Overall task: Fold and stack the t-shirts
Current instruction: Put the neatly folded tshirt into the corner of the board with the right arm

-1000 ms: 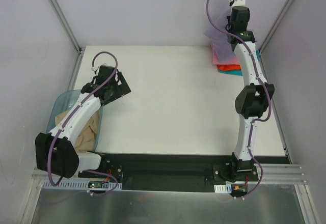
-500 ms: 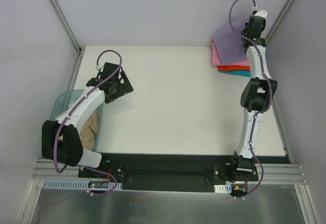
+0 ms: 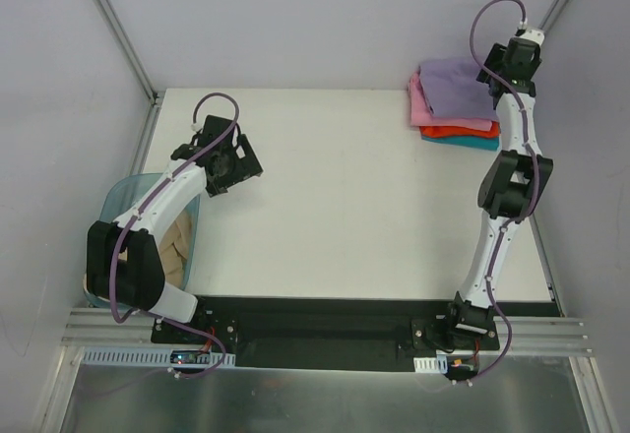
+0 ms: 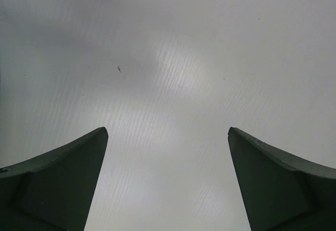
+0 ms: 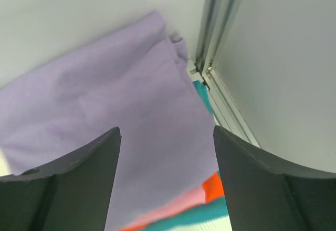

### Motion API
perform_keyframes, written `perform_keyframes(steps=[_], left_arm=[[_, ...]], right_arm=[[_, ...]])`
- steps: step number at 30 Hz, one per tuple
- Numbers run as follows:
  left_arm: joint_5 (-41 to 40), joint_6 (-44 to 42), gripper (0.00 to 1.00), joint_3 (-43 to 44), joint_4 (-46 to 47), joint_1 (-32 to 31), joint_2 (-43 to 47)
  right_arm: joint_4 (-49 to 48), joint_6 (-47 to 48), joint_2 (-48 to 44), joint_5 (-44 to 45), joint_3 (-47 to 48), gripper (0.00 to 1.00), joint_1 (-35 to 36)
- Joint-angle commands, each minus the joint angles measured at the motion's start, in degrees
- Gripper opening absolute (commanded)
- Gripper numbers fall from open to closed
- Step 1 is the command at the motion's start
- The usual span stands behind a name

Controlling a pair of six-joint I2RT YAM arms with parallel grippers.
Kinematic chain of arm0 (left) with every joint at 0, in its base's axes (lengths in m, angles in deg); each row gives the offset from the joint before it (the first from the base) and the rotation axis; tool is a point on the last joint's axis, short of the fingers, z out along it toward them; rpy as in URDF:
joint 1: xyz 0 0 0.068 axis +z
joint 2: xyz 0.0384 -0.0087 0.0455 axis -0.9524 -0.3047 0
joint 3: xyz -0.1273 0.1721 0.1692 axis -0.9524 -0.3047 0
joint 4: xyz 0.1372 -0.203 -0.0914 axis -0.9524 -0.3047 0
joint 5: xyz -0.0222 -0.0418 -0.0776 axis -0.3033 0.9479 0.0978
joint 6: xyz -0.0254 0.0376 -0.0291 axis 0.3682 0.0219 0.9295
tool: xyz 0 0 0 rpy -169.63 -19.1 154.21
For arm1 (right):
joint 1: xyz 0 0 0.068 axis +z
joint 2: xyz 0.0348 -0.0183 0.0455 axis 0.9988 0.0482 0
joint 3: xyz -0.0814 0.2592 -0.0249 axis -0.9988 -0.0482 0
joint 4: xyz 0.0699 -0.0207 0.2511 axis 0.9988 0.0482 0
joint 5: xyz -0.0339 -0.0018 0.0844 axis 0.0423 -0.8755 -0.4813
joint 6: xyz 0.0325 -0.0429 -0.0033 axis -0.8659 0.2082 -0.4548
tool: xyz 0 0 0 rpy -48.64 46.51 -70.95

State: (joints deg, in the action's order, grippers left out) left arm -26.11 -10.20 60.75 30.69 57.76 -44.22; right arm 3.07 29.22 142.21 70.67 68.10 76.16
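At the table's back right corner lies a stack of folded t-shirts. The lavender one (image 3: 456, 86) is on top, over pink (image 3: 420, 108), orange-red (image 3: 445, 131) and teal (image 3: 476, 143). My right gripper (image 3: 510, 63) hangs just right of the stack, open, nothing between its fingers. In the right wrist view the open right gripper (image 5: 167, 132) looks down on the lavender t-shirt (image 5: 115, 110), with pink (image 5: 176, 206), orange-red (image 5: 215, 185) and teal (image 5: 205, 213) edges below. My left gripper (image 3: 228, 160) is open over bare table (image 4: 168, 73); the left gripper (image 4: 168, 132) holds nothing. A tan t-shirt (image 3: 178, 243) lies in the bin.
A translucent pale-blue bin (image 3: 116, 200) sits off the table's left edge under my left arm. Aluminium frame posts (image 3: 120, 31) rise at both back corners; one post (image 5: 216, 26) stands close beside my right gripper. White walls enclose the table.
My right arm swung right and slightly toward the front with the lavender t-shirt, laid it on the stack, and its jaws opened. My left arm shifted slightly to the right.
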Motion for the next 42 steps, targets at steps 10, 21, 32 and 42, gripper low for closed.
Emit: perform_keyframes(steps=[10,21,32,42], left_arm=[[1.3,-0.1,0.99,-0.5,-0.5,0.6,1.8],[0.1,-0.5,0.99,-1.3,-0.5,0.6,1.5],[0.3,-0.2,0.99,-1.0,-0.4,0.6,0.8],[-0.9,-0.4,0.99,-1.7,-0.4,0.6,3.4]], right_arm=[[16.4,33.1,-12.8,-11.4,-9.7,0.77,12.2],[18.4,33.1,-1.5,-12.3,-1.2,0.63,14.8],[10.8,34.5,-1.6,-0.2,-6.4,0.31,15.1],[10.3,25.8,-7.9,-2.8,-5.6,0.01,15.2]])
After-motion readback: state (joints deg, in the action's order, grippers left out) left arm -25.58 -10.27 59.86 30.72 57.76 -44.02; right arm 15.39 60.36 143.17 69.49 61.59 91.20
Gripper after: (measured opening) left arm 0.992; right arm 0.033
